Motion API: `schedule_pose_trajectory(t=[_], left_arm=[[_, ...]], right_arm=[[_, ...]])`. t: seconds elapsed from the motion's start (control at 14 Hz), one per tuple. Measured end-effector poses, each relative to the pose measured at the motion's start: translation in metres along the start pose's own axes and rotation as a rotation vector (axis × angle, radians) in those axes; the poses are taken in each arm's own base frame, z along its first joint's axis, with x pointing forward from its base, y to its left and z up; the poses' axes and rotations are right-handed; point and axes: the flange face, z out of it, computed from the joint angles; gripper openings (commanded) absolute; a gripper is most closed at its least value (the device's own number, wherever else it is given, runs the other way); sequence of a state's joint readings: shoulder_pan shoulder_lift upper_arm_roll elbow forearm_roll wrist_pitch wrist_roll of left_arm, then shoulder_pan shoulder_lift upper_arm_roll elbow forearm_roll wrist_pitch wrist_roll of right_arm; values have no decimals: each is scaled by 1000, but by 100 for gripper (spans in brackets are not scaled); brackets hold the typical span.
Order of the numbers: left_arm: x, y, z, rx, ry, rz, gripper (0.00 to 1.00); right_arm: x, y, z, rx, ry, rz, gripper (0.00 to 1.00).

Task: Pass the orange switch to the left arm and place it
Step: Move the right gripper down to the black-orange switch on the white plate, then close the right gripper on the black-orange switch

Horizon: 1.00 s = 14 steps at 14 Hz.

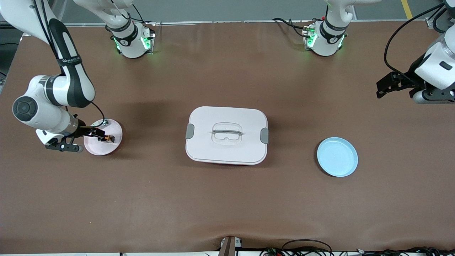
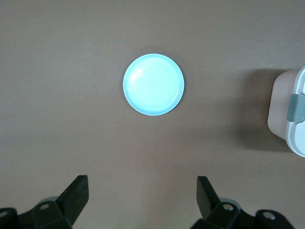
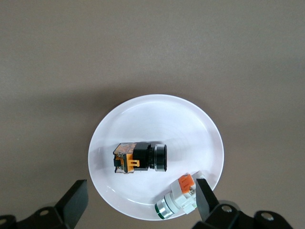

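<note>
The orange switch (image 3: 138, 157), a small black block with an orange face, lies on its side on a pale round plate (image 3: 157, 114) toward the right arm's end of the table (image 1: 107, 138). My right gripper (image 3: 140, 195) hovers low over that plate (image 1: 99, 136), open. The switch lies just ahead of its fingertips, not between them. The box (image 1: 226, 151), white with grey latches, stands in the middle of the table. My left gripper (image 2: 143, 191) waits open and empty, high over the left arm's end of the table (image 1: 381, 89).
A white and green piece with an orange tab (image 3: 178, 199) lies on the same plate, close to one right fingertip (image 3: 204, 193). A light blue plate (image 1: 337, 156) (image 2: 153, 84) sits between the box (image 2: 286, 114) and the left arm's end.
</note>
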<state>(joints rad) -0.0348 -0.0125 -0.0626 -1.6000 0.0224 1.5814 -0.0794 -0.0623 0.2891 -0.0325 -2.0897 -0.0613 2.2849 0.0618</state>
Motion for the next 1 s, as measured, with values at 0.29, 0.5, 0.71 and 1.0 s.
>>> schedule_pose_trajectory(t=[0.29,0.5,0.71,1.0], left_arm=[[0,0,0,0,0,0,100],[0,0,0,0,0,1,100],[0,1,0,0,0,2,100],[0,2,1,0,-1,3,100]], right_arm=[[-1,-2,30,-3,-52,1,100],[-1,-4,48,-14,-75,-11,100],[-2,-3,57,-51,-83,-47,100],[1,-5,61,-56,-86,-31,100]])
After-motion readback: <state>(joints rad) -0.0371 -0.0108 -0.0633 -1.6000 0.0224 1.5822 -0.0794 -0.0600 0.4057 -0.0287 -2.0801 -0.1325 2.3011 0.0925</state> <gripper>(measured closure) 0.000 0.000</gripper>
